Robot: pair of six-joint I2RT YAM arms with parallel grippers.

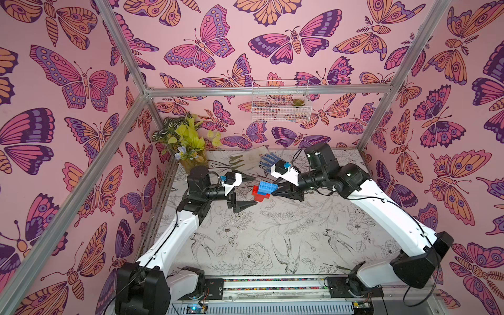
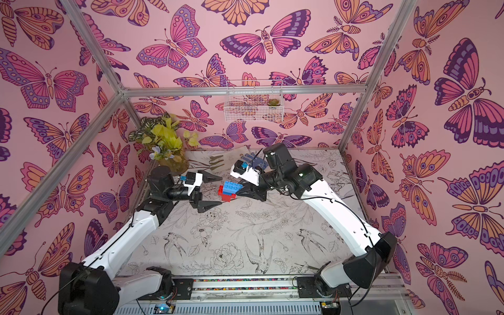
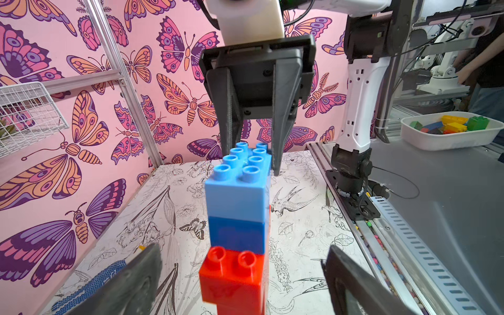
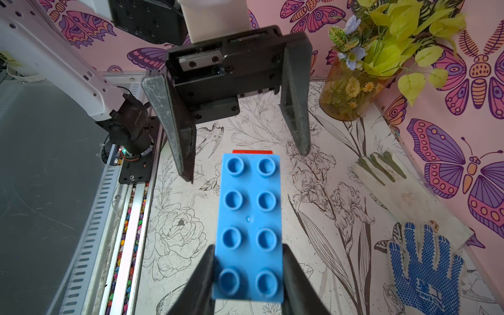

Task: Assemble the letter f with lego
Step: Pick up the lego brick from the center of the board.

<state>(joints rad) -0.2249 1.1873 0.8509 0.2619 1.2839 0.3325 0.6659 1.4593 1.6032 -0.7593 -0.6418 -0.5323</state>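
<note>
The lego stands as one joined stack. A long light-blue brick (image 1: pixel 268 187) (image 2: pixel 232 186) (image 3: pixel 237 196) (image 4: pixel 249 215) lies on top, a darker blue brick (image 3: pixel 237 234) sits under it, and red bricks (image 1: pixel 258 194) (image 2: pixel 226 196) (image 3: pixel 231 275) are below. My right gripper (image 1: pixel 276 190) (image 2: pixel 240 188) (image 4: pixel 248 281) is shut on one end of the long blue brick. My left gripper (image 1: pixel 255 190) (image 2: pixel 221 190) (image 3: pixel 241 283) is open at the stack's other end, its fingers (image 3: pixel 131 281) wide on either side and clear of the bricks. The stack's foot is hidden.
A blue dotted glove (image 4: pixel 425 267) and a white glove (image 4: pixel 403 191) lie at the back of the table. A vase of yellow-green plants (image 1: pixel 191 147) fills the back left corner. A wire basket (image 1: pixel 281 101) hangs on the back wall. A white tray of bricks (image 3: pixel 450 131) sits outside the cell.
</note>
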